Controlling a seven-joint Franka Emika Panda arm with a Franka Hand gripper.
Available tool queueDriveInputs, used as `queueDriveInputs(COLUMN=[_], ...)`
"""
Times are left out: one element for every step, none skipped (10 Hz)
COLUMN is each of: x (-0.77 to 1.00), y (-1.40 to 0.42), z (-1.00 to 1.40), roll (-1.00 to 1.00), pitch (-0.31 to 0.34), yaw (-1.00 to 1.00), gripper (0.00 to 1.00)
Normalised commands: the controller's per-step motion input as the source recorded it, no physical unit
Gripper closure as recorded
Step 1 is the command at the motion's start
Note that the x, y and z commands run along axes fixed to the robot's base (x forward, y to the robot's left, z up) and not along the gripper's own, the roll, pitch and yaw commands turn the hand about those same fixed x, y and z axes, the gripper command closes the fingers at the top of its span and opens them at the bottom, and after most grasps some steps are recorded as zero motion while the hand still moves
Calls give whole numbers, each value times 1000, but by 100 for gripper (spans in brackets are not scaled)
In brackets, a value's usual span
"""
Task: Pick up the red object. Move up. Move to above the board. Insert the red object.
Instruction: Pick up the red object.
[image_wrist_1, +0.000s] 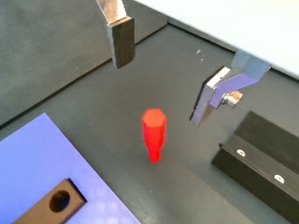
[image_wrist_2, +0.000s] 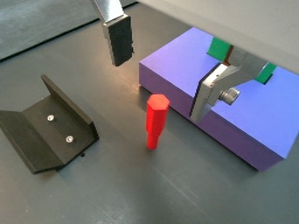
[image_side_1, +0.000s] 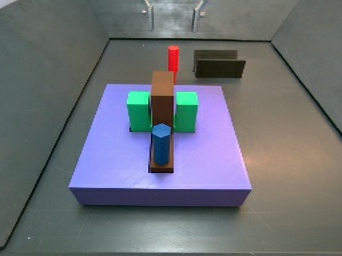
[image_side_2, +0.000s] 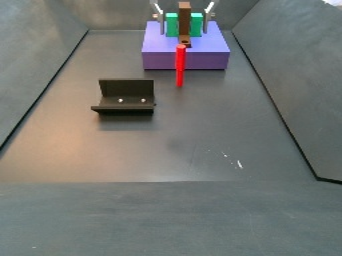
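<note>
Both wrist views show me the gripper hanging above the red peg with its jaws spread wide and empty, the peg standing upright on the floor beside the purple slab, so I'd descend straight along its axis

Gripper: 2 flat silver fingers w/ dark pads, screw visible.

peg upright between slab and fixture | hand above peg
</note>
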Motion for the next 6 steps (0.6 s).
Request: queueDriveInputs(x=[231, 191, 120, 43, 31, 0], y=[-71, -120, -126, -194, -149, -23], z=[-129, -163, -186, -180, -209, -234], roll=[0, 56, 131, 263, 340, 304], pitch=[-9, -14, -37, -23, 0, 1], yaw=[-23, -14, 0, 0, 0, 0], gripper=[0, 0, 0, 0, 0, 0])
